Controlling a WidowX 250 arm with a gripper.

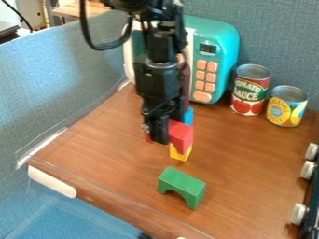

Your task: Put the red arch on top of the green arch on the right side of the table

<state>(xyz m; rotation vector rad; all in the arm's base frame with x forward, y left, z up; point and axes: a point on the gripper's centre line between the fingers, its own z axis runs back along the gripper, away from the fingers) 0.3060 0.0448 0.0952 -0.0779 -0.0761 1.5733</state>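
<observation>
My tool [160, 139] is gripping the red arch [181, 136] beside the yellow block [180, 154]. Green arch [185, 181] is standing nearer on the counter [118, 161], slightly right. Can't tell if red's touching yellow.

One robot arm [131, 4], black, entering at the top edge, between 11 and 12 o'clock. One wrist section [157, 74], black, jointed, hanging nearly upright below it. One cable [107, 46], black, looping down on the wrist's 9 o'clock side and curving back up toward the arm. One gripper [160, 133], black, at the lower end, near the dial's centre, pointing down toward 6 o'clock.
</observation>
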